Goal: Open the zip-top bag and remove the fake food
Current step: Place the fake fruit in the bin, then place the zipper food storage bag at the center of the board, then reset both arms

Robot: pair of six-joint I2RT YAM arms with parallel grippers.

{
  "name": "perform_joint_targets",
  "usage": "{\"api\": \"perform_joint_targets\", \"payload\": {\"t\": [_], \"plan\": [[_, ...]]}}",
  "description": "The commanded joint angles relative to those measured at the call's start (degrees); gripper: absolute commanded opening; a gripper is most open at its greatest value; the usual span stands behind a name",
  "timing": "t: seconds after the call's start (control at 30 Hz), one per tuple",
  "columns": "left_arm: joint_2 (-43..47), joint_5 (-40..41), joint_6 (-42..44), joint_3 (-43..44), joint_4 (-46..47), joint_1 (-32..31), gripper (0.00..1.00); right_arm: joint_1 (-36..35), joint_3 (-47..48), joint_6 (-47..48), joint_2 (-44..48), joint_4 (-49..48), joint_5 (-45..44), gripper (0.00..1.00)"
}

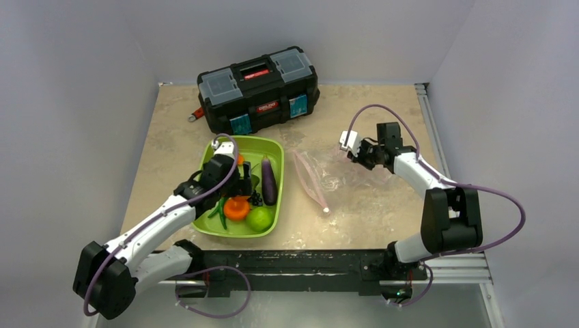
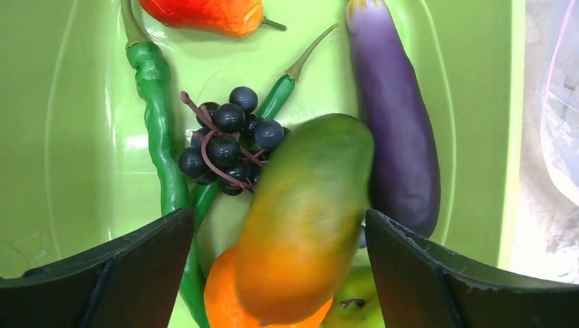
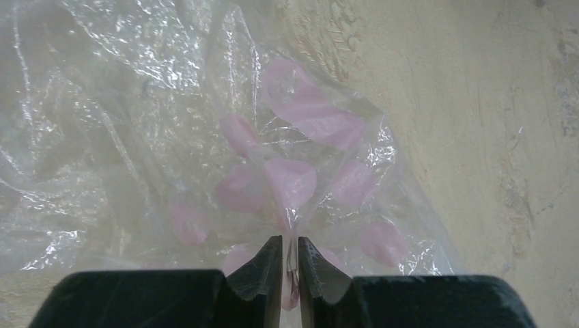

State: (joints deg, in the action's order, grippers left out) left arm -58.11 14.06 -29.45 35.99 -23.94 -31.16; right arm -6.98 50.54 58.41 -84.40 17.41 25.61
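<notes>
The clear zip-top bag (image 1: 329,174) lies flat on the table right of the tray, its pink zip strip (image 1: 308,182) toward the tray. My right gripper (image 1: 355,154) is shut on a pinch of the bag's far end (image 3: 171,123), the plastic caught between the jaws (image 3: 290,256). My left gripper (image 1: 244,179) hangs open over the lime-green tray (image 1: 273,145). In the left wrist view the orange-green mango (image 2: 307,219) is blurred between the wide-apart jaws (image 2: 280,273), touching neither. In the tray lie the eggplant (image 2: 399,130), berries (image 2: 229,140), green chili peppers, orange (image 2: 218,301) and green apple.
A black toolbox (image 1: 258,89) stands at the back of the table behind the tray. A red-orange toy fruit (image 2: 205,12) lies at the tray's far end. White walls close in the table on the left, right and back.
</notes>
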Motion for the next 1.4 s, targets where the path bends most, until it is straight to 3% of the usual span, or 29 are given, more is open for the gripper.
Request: {"api": "perform_joint_targets", "payload": {"t": [0.0, 0.23, 0.6, 0.93, 1.37], "plan": [[2.77, 1.22, -1.77, 3.77, -2.00, 0.41, 0.98, 1.14, 2.50, -1.32, 1.47, 0.40, 3.01, 0.14], [7.53, -0.70, 0.34, 6.93, -5.88, 0.47, 1.00, 3.65, 3.01, -3.27, 0.63, 0.30, 3.04, 0.15], [17.53, -5.21, 6.61, 10.59, -8.93, 1.04, 1.00, 9.37, 4.50, -16.32, -2.00, -6.07, -2.79, 0.17], [19.91, -11.84, 9.69, 9.37, -7.80, 11.05, 1.00, 15.78, 5.62, -17.79, 1.40, -2.81, 1.13, 0.54], [22.70, -12.21, 18.32, 6.46, -6.46, 12.95, 1.00, 19.59, 9.83, -18.39, 15.43, 5.68, 8.15, 0.99]]}}
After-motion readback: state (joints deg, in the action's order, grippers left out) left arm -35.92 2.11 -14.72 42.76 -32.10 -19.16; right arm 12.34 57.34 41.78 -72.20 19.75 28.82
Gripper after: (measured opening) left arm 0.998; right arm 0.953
